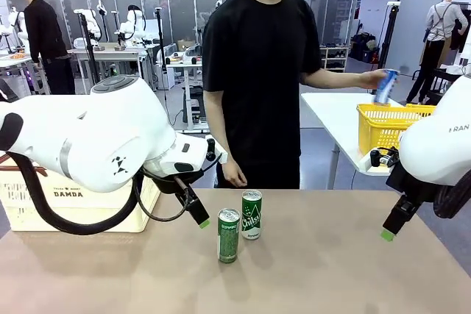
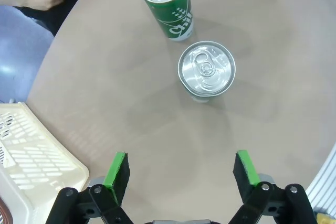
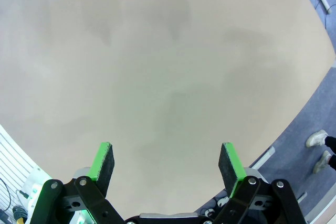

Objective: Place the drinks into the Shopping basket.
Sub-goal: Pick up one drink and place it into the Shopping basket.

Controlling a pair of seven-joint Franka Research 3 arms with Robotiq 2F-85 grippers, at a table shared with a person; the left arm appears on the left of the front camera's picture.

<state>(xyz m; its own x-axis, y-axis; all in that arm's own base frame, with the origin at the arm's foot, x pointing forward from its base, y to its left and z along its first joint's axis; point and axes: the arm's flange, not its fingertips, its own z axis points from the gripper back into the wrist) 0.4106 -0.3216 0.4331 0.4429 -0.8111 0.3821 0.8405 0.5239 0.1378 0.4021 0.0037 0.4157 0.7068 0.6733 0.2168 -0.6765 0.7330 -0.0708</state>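
Green cans (image 2: 206, 70) top-down, L wrist; front: person (image 1: 257, 56) holds blue can (image 1: 385, 85); L end effector (image 2: 181, 163), R end effector (image 3: 166, 153) spread.

Right gripper (image 3: 166, 149): bottom centre of the frame, jaws spread wide, nothing between the green pads (image 3: 103, 157). Tan tabletop (image 3: 157, 51) lies beneath. Grey floor (image 3: 315, 85) and a person's shoes (image 3: 316, 139) appear at the right edge.

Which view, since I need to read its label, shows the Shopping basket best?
The front view: the Shopping basket stands at left, DAMDA print legible, partly behind the left arm. The left wrist view catches one slotted corner.
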